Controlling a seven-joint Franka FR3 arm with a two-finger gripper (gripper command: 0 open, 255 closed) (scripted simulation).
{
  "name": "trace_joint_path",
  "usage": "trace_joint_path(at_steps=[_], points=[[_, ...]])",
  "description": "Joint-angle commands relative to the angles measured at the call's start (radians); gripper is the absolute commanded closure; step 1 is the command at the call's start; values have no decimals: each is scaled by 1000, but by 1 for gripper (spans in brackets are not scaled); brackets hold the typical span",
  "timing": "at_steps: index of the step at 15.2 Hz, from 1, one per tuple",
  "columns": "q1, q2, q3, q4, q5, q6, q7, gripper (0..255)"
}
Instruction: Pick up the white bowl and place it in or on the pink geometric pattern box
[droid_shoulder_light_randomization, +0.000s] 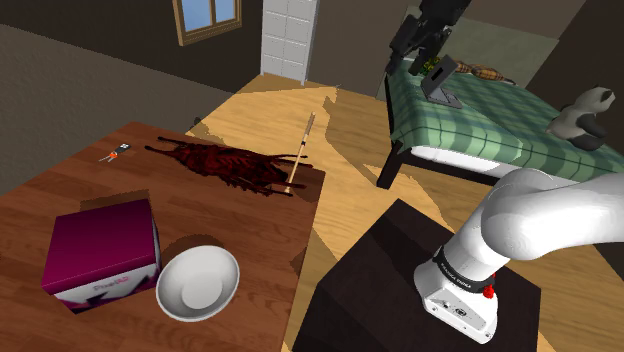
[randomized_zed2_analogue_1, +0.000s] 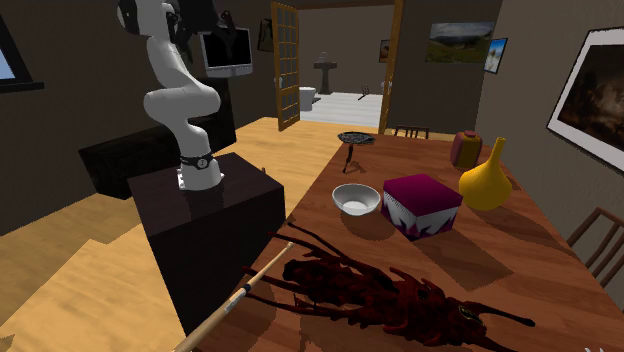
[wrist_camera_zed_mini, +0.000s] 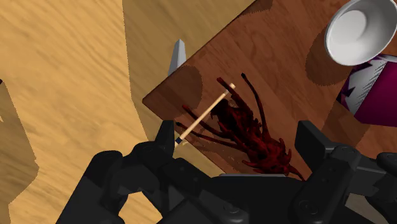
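Note:
The white bowl (droid_shoulder_light_randomization: 198, 282) stands upright on the brown wooden table (droid_shoulder_light_randomization: 90, 185), close to the table's edge on the stand's side. Right beside it, on the shoulder view's left, sits the box (droid_shoulder_light_randomization: 103, 250), magenta on top with white patterned sides. From across the table the bowl (randomized_zed2_analogue_1: 356, 198) and the box (randomized_zed2_analogue_1: 421, 203) stand near each other. My gripper (wrist_camera_zed_mini: 238, 143) is open and holds nothing. It hangs high above the table's corner, far from the bowl (wrist_camera_zed_mini: 360, 30) and the box (wrist_camera_zed_mini: 372, 95).
A dark red branching object (droid_shoulder_light_randomization: 228, 162) and a thin wooden stick (droid_shoulder_light_randomization: 297, 155) lie near the table's far end. A yellow vase (randomized_zed2_analogue_1: 486, 178), a reddish-brown cylinder (randomized_zed2_analogue_1: 464, 148) and a small dark dish on legs (randomized_zed2_analogue_1: 354, 140) stand beyond the box. A green bed (droid_shoulder_light_randomization: 480, 120) is behind.

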Motion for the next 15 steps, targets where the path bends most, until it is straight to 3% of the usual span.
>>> trace_joint_path(at_steps=[1, 8, 15], points=[[0, 0, 0, 0, 0, 0, 0, 0], [32, 11, 95, -183, 63, 193, 87, 0], [74, 97, 202, -310, 130, 409, 175, 0]])
